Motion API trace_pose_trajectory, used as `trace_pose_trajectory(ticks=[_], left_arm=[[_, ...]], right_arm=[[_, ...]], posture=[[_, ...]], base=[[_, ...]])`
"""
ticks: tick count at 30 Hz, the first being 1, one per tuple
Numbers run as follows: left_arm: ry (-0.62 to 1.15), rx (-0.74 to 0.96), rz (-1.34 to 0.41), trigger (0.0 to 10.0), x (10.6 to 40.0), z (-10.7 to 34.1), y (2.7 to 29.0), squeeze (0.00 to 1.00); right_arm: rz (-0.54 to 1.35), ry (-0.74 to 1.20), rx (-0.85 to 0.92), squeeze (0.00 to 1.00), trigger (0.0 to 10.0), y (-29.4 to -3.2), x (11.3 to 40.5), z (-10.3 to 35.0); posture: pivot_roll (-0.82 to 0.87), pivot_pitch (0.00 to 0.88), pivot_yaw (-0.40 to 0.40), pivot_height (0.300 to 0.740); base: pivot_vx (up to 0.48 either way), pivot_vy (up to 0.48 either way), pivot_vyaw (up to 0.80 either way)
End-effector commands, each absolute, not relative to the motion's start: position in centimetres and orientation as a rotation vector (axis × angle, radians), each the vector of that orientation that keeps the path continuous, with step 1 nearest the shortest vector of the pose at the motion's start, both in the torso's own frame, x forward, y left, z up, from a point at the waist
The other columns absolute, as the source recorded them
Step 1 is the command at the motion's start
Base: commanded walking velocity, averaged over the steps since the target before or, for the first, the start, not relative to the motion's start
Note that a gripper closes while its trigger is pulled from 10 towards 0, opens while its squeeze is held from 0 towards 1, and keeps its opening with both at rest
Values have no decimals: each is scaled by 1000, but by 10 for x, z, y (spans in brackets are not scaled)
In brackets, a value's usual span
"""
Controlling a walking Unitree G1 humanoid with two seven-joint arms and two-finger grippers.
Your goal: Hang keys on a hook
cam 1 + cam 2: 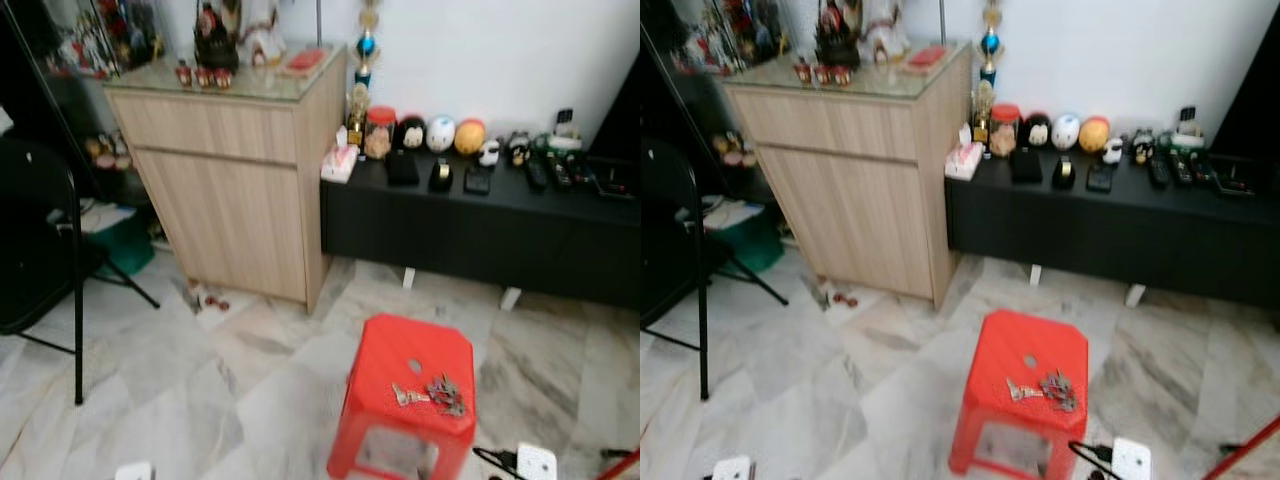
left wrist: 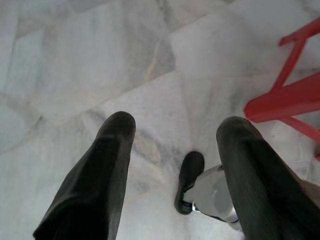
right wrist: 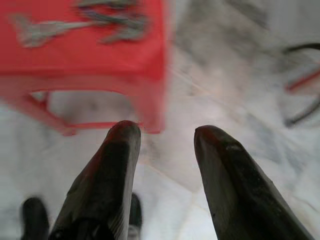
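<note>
A marble-tiled floor (image 1: 250, 380) of grey-veined white runs up to a white wall; on it, in the foreground, stands a red plastic stool (image 1: 410, 365); the keys (image 1: 432, 393) lie flat in a loose bunch on the stool's seat, toward its near right edge, just below the small hole in the seat's middle; in the right wrist view they show blurred on the red seat (image 3: 80, 50), beyond the fingertips. The right gripper (image 3: 165, 137) hangs over the floor just beside the stool's leg, its jaws released and spread apart with nothing between them; the left gripper (image 2: 175, 132) hangs over bare tile with the stool's red frame (image 2: 285, 100) off to one side, jaws likewise parted and empty. Behind the stool a low black table (image 1: 470, 220) stands along the wall, carrying round figurines, a jar and small dark gadgets; to its left rises a light wood cabinet (image 1: 235, 170) with trinkets on its top; a black folding chair (image 1: 45, 250) stands at the far left; a white part of the right gripper shows near the stool's right.
</note>
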State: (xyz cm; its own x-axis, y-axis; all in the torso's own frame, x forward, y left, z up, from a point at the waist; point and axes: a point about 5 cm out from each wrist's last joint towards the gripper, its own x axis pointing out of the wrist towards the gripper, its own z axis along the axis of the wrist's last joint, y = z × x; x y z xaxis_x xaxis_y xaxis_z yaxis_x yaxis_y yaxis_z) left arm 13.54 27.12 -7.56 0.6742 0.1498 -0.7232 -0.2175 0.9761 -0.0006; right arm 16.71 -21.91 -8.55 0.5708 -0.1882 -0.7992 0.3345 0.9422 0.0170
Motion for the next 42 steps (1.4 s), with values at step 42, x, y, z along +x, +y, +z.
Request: trace_pose_trajectory(ticks=[42], left_arm=[[833, -63, 172, 10000, 130, -78, 269, 0]], right_arm=[[-78, 202, -33, 0, 10000, -186, 263, -1]], posture=[[144, 0, -6, 740]], base=[[73, 0, 0]])
